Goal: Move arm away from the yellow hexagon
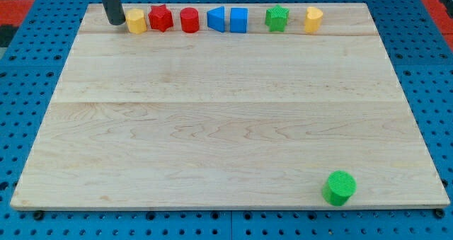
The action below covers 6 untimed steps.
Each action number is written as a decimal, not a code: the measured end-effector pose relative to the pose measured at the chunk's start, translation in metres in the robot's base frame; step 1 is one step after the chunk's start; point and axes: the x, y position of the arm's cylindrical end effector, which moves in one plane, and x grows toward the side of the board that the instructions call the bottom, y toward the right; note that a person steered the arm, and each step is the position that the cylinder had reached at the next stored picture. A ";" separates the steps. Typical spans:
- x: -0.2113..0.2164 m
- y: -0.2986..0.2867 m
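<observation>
The yellow hexagon (136, 20) sits at the left end of a row of blocks along the view's top edge of the wooden board (226, 120). My tip (115, 22) is just to the view's left of the yellow hexagon, touching or almost touching its left side. The rod rises from there out of the view's top.
To the right of the hexagon in the same row stand a red star (161, 18), a red cylinder (189, 20), a blue wedge-like block (216, 19), a blue cube (238, 20), a green star (277, 18) and a second yellow block (313, 19). A green cylinder (340, 187) stands at the bottom right.
</observation>
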 end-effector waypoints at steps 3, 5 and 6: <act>-0.024 -0.019; 0.190 -0.013; 0.214 0.146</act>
